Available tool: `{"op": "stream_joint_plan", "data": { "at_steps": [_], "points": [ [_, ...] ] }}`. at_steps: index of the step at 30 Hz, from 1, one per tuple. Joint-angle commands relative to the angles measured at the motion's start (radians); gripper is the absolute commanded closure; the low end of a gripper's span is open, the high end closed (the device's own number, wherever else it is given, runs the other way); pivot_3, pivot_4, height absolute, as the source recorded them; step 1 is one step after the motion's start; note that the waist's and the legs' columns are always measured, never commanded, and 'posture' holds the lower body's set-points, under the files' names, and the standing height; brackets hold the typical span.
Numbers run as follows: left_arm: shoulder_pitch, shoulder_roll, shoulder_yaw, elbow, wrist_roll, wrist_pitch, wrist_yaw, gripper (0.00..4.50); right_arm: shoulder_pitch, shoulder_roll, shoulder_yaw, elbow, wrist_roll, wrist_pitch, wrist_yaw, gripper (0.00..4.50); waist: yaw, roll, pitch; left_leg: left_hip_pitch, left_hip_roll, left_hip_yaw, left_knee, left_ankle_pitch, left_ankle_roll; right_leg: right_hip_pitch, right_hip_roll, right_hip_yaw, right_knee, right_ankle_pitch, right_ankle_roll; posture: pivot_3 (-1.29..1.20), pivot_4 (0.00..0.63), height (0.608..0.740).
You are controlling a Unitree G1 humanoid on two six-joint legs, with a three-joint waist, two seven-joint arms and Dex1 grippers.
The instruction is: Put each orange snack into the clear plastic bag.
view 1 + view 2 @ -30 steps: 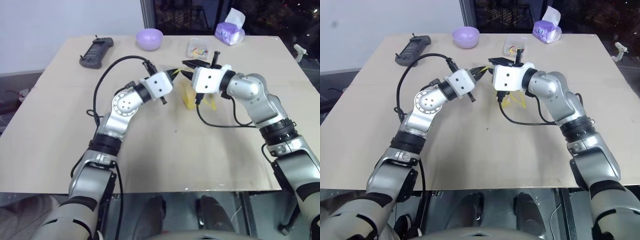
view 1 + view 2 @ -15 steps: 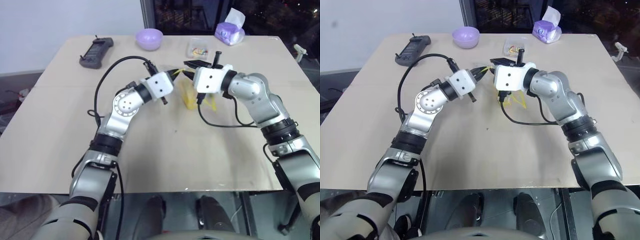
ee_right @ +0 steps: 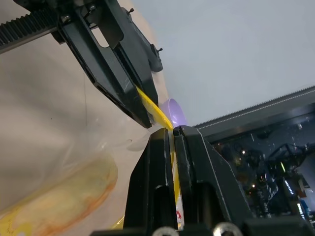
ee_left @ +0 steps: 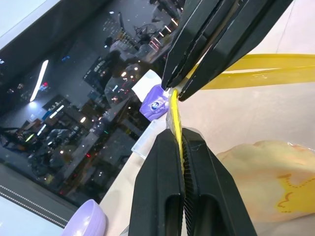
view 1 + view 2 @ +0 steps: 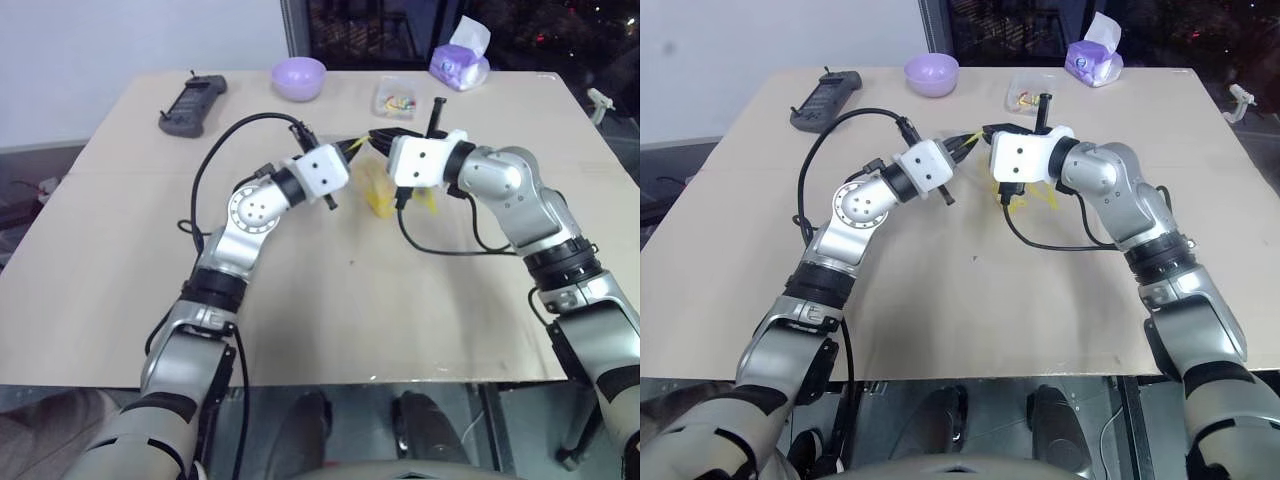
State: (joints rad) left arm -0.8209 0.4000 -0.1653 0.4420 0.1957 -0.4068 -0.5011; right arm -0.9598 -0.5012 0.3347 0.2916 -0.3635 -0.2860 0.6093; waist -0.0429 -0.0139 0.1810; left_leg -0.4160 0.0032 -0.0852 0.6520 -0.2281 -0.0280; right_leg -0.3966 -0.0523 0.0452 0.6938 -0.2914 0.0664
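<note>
both grippers meet mid-table: left gripper point(image 4: 183, 147) and right gripper point(image 3: 172, 135) each pinch the clear plastic bag's point(image 5: 378, 190) yellow seal. an orange snack point(image 4: 266, 172) sits inside. bare table point(image 5: 400, 310) lies all around; bag outline is hard to trace.

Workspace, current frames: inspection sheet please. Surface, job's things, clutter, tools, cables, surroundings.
Surface: tan table, bare toward the near edge.
Job's things: clear bag held up above mid-table, an orange snack inside it.
Clutter: lilac bowl, black handset, small clear box of coloured bits and purple tissue pack, all along the far edge.
Tools: left tool and right tool both shut on the bag's yellow seal strip, tips nearly meeting.
Cables: black cable looping over the left arm; another sagging onto the table under the right arm.
Surroundings: white wall, dark window behind.
</note>
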Motion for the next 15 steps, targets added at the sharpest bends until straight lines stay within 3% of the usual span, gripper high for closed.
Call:
{"op": "stream_joint_plan", "data": {
  "at_steps": [1,15],
  "points": [
    [-0.015,0.014,0.045,-0.04,0.0,-0.038,0.064,4.5,0.006,-0.031,-0.042,-0.015,-0.004,0.014,-0.008,4.43,0.0,0.0,0.0,0.0,0.0,0.0,0.0,0.0,0.0,0.0,0.0,0.0,0.0,0.0,0.0,0.0,0.15,0.74],
    [-0.049,0.049,0.064,0.007,0.035,-0.081,0.199,4.5,0.047,-0.102,-0.1,-0.003,0.043,0.087,-0.005,4.43,0.001,0.0,0.0,0.0,0.0,0.0,0.0,0.0,0.0,0.0,0.0,0.0,0.0,0.0,0.0,0.0,0.15,0.74]
  ]
}}
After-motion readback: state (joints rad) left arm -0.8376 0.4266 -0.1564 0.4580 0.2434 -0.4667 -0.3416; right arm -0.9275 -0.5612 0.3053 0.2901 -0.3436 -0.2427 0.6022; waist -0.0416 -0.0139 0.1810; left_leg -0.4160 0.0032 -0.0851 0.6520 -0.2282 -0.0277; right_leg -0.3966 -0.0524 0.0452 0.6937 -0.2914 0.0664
